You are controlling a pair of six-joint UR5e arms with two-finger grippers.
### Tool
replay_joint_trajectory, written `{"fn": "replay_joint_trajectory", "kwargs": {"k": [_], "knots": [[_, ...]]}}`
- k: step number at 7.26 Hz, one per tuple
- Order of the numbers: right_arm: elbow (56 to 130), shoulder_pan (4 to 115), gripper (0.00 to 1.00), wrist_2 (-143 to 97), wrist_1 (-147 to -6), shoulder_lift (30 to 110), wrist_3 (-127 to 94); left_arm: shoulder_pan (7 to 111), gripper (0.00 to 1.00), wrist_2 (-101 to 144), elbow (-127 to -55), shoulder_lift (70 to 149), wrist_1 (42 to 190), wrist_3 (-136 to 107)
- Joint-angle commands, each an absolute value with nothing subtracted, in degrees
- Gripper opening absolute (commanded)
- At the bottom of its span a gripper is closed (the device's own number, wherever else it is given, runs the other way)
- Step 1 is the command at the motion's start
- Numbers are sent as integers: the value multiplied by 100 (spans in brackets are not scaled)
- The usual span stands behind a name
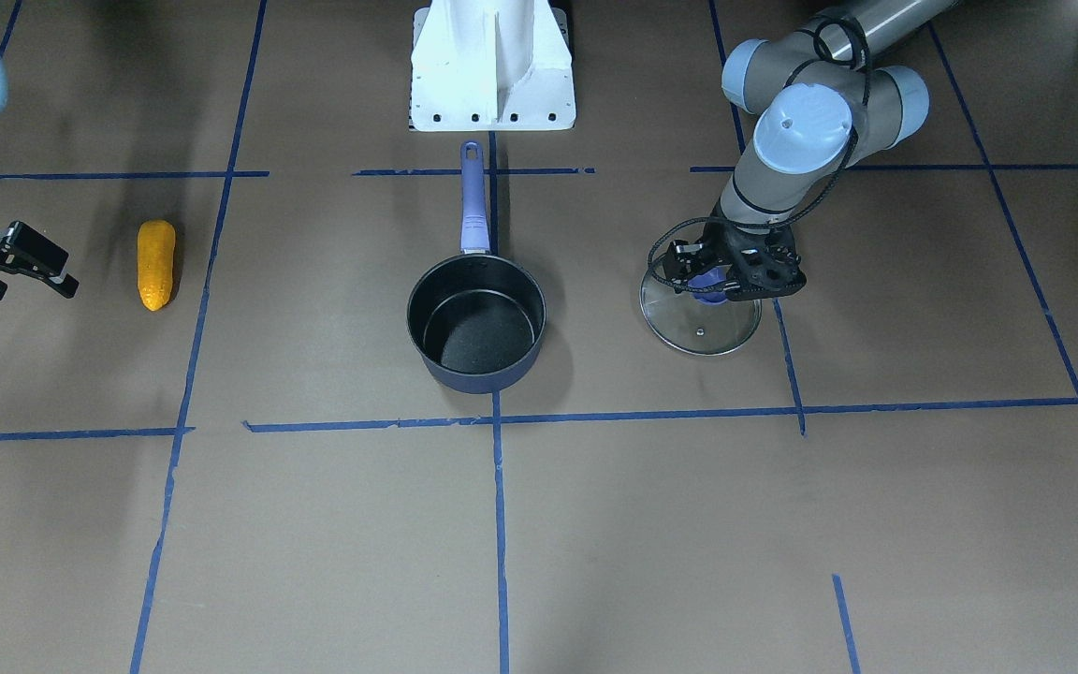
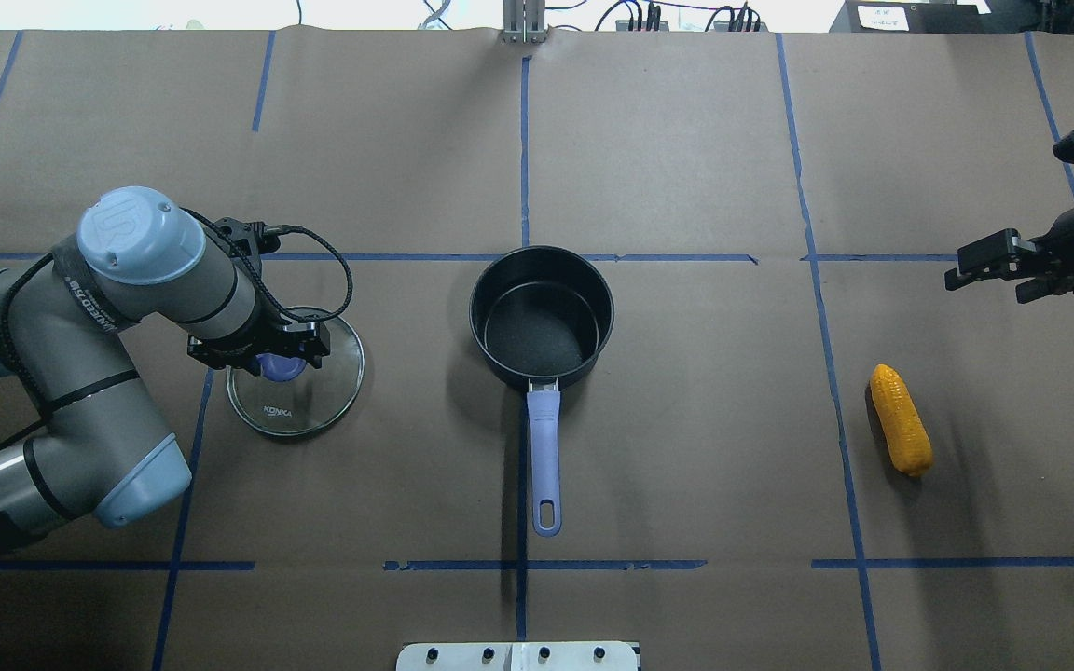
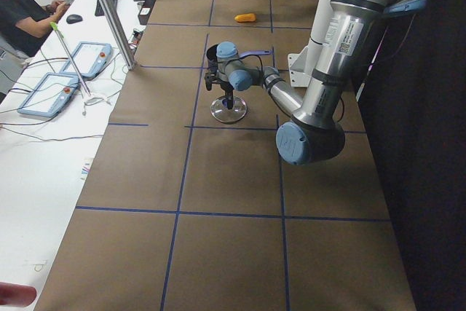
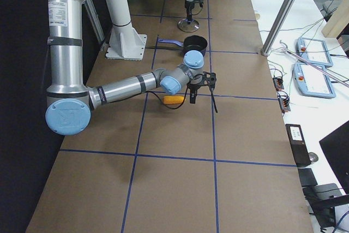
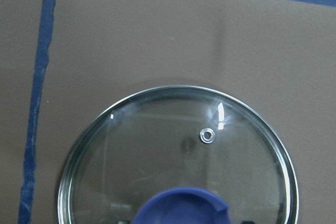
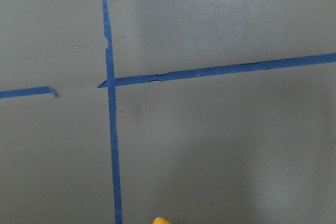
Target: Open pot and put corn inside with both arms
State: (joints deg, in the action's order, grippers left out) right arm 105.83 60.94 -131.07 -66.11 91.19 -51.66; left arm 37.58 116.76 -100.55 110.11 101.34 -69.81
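Pot open; lid on counter under my left end effector, grip indeterminate. Right end effector released; corn pending.

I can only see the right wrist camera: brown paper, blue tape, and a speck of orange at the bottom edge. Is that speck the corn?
Observer: Yes, it is the orange-yellow toy corn cob, lying on the brown-paper table. The right gripper hangs open beside it, not touching.
Operator: Is the pot open?
Observer: The dark navy saucepan with the lavender handle stands uncovered and empty.
Operator: Where is its lid?
Observer: The round glass lid lies flat on the table, apart from the pot on the robot's left. The left gripper is at its purple knob.
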Motion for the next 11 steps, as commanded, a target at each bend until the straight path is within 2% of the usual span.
{"fn": "replay_joint_trajectory", "kwargs": {"k": [1,7,11], "knots": [[10582,5811,100,-12921,-6609,9123,-5220,3779,100,11707,-10256,10995,10047,-6979],[10714,4431,100,-11883,-6609,9220,-5704,3867,100,11742,-11635,11101,8289,-6952],[10635,4087,99,-11848,-6662,9351,-5713,3885,100,11733,-11891,11101,8297,-6952]]}}
